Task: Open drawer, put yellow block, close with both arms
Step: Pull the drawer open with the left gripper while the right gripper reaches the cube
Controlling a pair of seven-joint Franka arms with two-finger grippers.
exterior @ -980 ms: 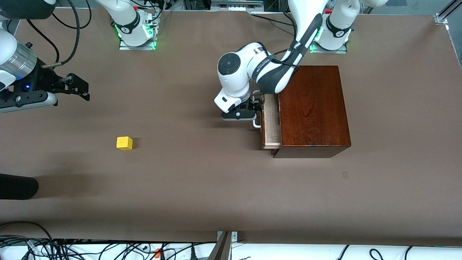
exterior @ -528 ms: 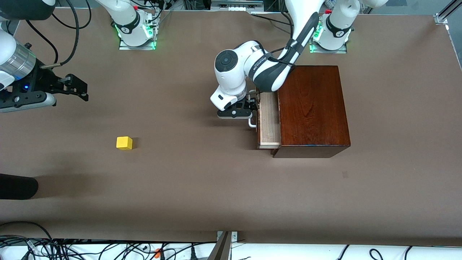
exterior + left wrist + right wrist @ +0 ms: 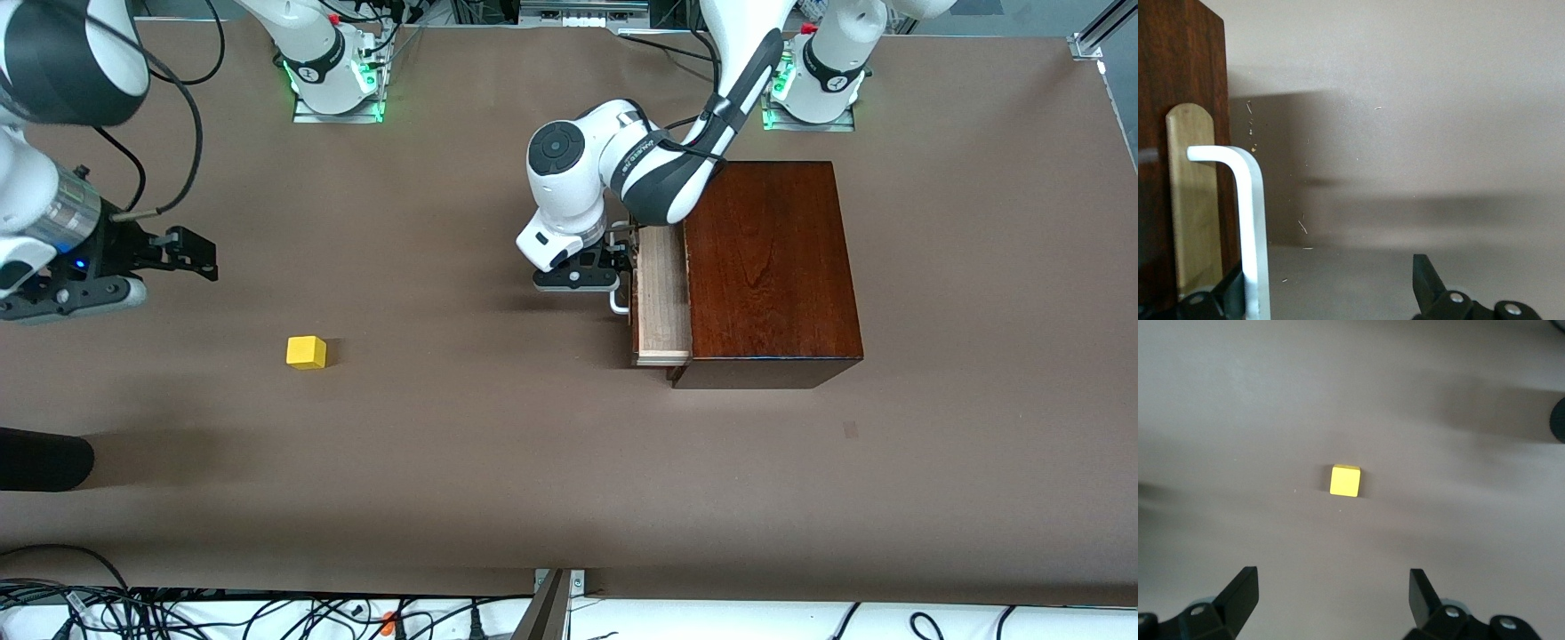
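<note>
The dark wooden box (image 3: pixel 769 267) stands toward the left arm's end of the table. Its drawer (image 3: pixel 662 293) is pulled partly out and shows its pale inside. My left gripper (image 3: pixel 622 260) is open at the white handle (image 3: pixel 618 307). In the left wrist view (image 3: pixel 1331 270) the handle (image 3: pixel 1251 220) lies just inside one finger, against the dark drawer front (image 3: pixel 1158 100). The yellow block (image 3: pixel 307 352) sits on the table toward the right arm's end. My right gripper (image 3: pixel 197 253) is open and empty, up over the table beside the block. The right wrist view (image 3: pixel 1331 577) shows the block (image 3: pixel 1345 481) ahead of the open fingers.
A black rounded object (image 3: pixel 40 458) lies at the table's edge at the right arm's end, nearer the front camera than the block. Cables (image 3: pixel 267 613) run along the front edge. The arm bases (image 3: pixel 333 76) stand along the back edge.
The drawer has slid a little farther out with the left gripper at its handle. The right gripper has come lower and closer to the yellow block.
</note>
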